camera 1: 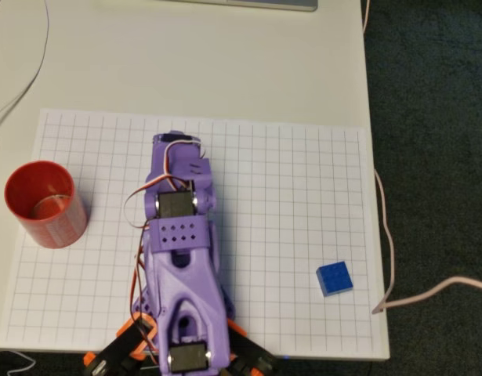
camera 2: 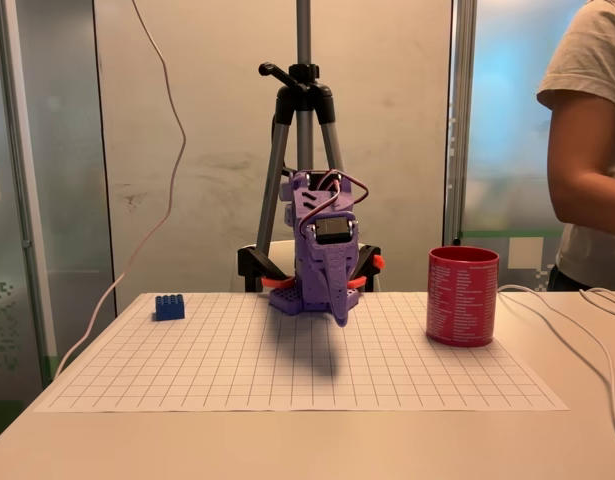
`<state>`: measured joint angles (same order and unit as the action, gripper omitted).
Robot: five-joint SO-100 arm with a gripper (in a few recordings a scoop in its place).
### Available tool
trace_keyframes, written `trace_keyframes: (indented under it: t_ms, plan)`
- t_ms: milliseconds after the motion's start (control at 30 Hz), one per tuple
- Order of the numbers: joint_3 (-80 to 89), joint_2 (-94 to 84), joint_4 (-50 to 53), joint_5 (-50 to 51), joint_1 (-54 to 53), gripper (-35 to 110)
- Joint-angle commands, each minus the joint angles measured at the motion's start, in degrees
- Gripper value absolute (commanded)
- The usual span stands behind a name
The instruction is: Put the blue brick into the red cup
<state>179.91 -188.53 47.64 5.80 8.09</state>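
The blue brick (camera 1: 335, 278) lies on the white grid mat (camera 1: 303, 180) near the mat's lower right corner in the overhead view; in the fixed view the blue brick (camera 2: 169, 307) sits at the far left. At the mat's left edge stands the red cup (camera 1: 45, 204), upright and empty, and the red cup (camera 2: 463, 296) is on the right in the fixed view. My purple gripper (camera 1: 178, 142) is folded over the mat's middle, between the two and touching neither. In the fixed view the gripper (camera 2: 339, 314) points down just above the mat with its fingers together and nothing held.
A tripod (camera 2: 304, 120) stands behind the arm. A person (camera 2: 587, 150) stands at the right of the fixed view. Cables (camera 1: 385, 235) run along the table's right edge, with dark floor beyond. A grey device edge (camera 1: 256, 4) lies at the table's far side.
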Motion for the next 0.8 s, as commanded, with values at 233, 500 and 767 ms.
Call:
trace_keyframes:
  t_ms: [233,500,767]
  plan:
    - [-9.49,-0.70,13.45,-2.02,-6.68,0]
    - [-18.63,-0.70,18.98,-0.70,-6.77,0]
    - [-49.22,19.86,32.96,-6.59,-18.72,0]
